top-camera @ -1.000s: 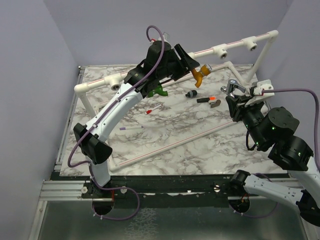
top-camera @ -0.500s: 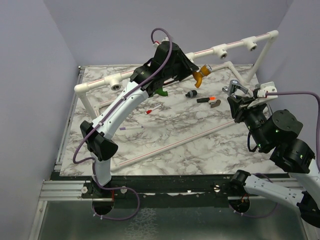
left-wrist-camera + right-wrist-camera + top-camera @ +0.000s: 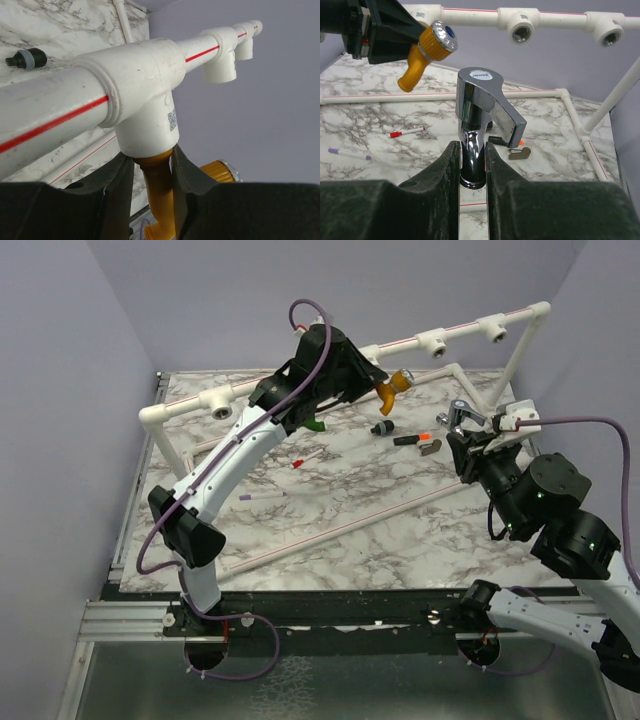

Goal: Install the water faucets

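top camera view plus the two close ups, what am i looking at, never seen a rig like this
Two robot arms are bolted at the near edge of a marble table. The wide picture looks down from above; each close-up comes from a camera on one wrist. The left gripper clamps a mustard-orange faucet, its stem at the opening of a tee on the white pipe frame. The right gripper holds a chrome faucet upright. On the table lie a red-tipped pen, a purple-tipped pen and a black fitting.
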